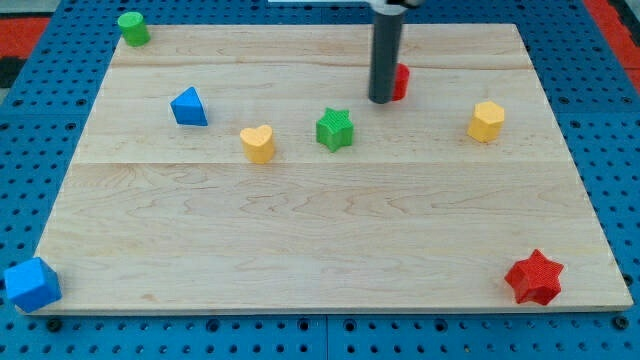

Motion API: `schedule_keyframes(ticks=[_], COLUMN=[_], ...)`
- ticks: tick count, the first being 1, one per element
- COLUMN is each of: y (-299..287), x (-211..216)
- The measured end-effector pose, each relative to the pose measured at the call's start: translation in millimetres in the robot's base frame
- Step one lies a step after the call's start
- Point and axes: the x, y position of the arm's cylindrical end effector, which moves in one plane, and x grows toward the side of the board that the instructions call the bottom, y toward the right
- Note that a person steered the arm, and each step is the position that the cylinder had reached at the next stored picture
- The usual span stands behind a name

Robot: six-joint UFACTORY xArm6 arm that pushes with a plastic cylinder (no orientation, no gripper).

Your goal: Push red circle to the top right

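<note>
The red circle (401,82) sits on the wooden board (330,230) in the upper middle, mostly hidden behind my dark rod. My tip (381,100) rests just left of the red circle and touches or nearly touches its left side. A green star (335,129) lies below and to the left of the tip.
A yellow hexagon (486,121) lies to the right. A yellow heart (258,143) and a blue triangle-like block (188,107) lie to the left. A green cylinder (132,28) is at the top left corner, a blue block (31,284) at the bottom left, a red star (534,278) at the bottom right.
</note>
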Motion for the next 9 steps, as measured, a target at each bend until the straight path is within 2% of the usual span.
schedule_keyframes(ticks=[1, 2, 3, 4, 5, 6, 8, 9], y=[53.2, 40.2, -16.2, -34.8, 6.1, 14.2, -35.4, -29.9], x=[8.7, -1.1, 4.8, 25.6, 13.7, -16.1, -10.5, -21.2])
